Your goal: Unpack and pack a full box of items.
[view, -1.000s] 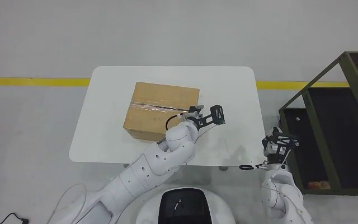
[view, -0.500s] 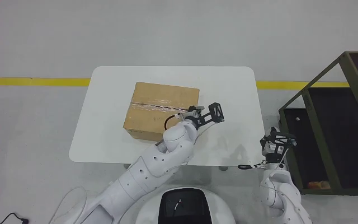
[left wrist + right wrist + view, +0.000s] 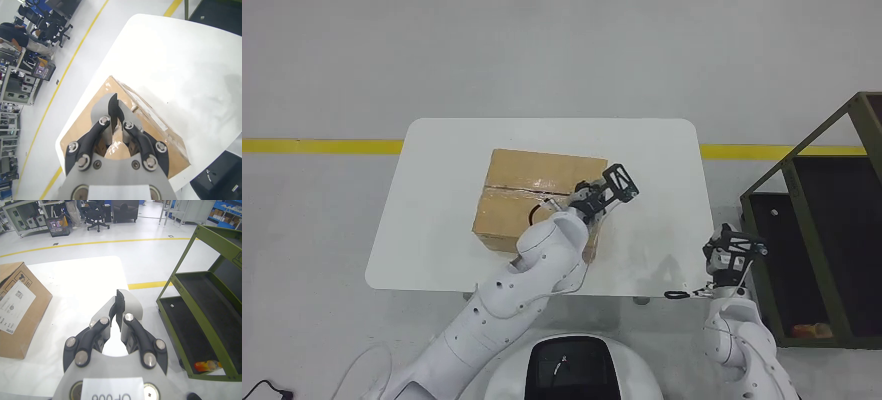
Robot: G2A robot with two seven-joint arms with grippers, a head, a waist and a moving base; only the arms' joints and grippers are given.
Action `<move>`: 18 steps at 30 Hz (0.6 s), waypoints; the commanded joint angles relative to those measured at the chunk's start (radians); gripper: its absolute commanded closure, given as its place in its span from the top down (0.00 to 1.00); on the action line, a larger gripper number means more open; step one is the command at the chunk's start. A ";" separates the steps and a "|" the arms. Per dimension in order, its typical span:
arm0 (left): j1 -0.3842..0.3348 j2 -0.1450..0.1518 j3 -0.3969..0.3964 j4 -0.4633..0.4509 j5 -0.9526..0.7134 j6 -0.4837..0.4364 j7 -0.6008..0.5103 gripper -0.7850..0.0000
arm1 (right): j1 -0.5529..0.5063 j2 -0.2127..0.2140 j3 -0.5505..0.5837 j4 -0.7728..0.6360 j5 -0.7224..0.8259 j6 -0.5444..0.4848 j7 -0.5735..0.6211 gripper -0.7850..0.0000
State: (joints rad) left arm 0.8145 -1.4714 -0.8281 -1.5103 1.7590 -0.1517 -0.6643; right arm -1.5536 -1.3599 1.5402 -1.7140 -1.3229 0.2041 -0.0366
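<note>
Top view: the taped cardboard box (image 3: 532, 190) sits closed at the middle of the white table (image 3: 442, 200); the left gripper (image 3: 616, 186) is at its right end; the right gripper (image 3: 731, 250) hangs just off the table's right edge, beside the green cart (image 3: 832, 240). Left wrist view: claw pressed together above the box top, pinching the box's clear tape. Right wrist view: claw likewise pressed together but empty over the table edge; box well apart.

Left gripper (image 3: 115, 106), right gripper (image 3: 117, 306) — both closed
</note>
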 commanded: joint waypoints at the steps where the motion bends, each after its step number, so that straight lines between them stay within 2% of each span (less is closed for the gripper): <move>1: 0.011 -0.001 -0.012 -0.027 -0.016 0.004 0.002 0.00 | 0.002 0.000 -0.001 0.002 0.001 -0.001 -0.001 0.00; 12: 0.063 -0.011 -0.069 -0.174 -0.131 0.047 -0.011 0.00 | 0.016 -0.003 -0.003 0.019 0.009 -0.008 0.001 0.00; 18: 0.090 -0.006 -0.114 -0.219 -0.090 0.063 -0.028 0.00 | 0.028 -0.003 0.000 0.026 0.016 -0.018 0.005 0.00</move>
State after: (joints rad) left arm 0.8992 -1.4790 -0.9312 -1.7255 1.6657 -0.0859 -0.6896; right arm -1.5278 -1.3626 1.5402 -1.6895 -1.3078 0.1875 -0.0315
